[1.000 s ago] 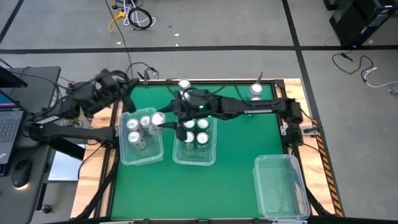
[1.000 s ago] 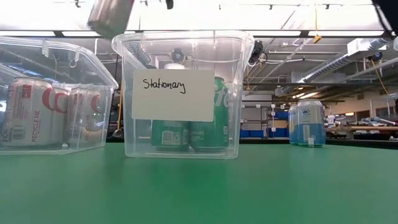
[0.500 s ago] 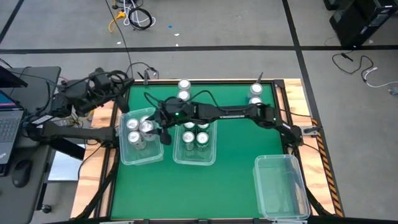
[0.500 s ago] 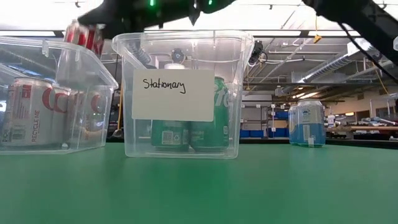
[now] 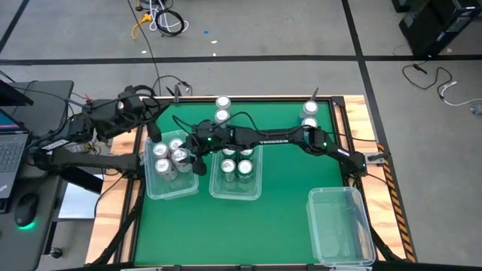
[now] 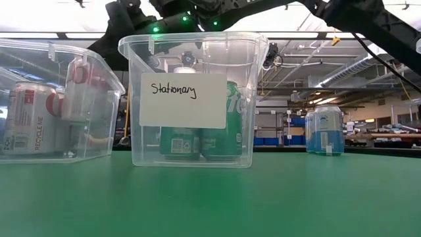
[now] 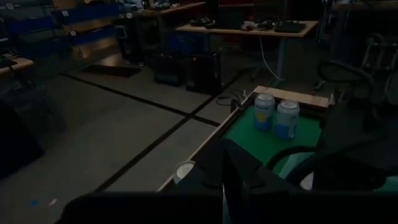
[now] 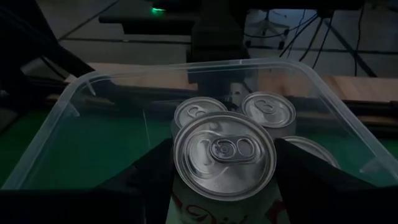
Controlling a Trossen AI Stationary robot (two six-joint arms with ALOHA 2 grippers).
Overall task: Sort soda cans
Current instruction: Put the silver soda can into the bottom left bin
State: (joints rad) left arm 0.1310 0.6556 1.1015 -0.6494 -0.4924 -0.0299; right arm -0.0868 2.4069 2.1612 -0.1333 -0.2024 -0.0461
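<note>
My right gripper reaches across the table over the left clear bin and holds a white-and-red soda can. In the right wrist view that can shows its silver top between my fingers. Several like cans stand in this bin. Green cans stand in the middle bin, which bears a "Stationary" label. Two pairs of cans stand near the far edge. My left gripper waits shut at the table's far left corner. My right gripper pinches the can by its upper side wall, one finger on each side, just under the rim. The fingers come from above, slanting from the table's right. The can hangs slightly tilted, partly inside the left bin and above its floor.
An empty clear bin sits at the near right corner. Blue cans show in the left wrist view. Open green table lies in front of the bins. A laptop and cables sit left of the table.
My right gripper has carried the can toward the table's left, from over the gap between the two bins to over the left bin, then down into it. The can has gone from high above the bin rim to partly inside the bin walls.
</note>
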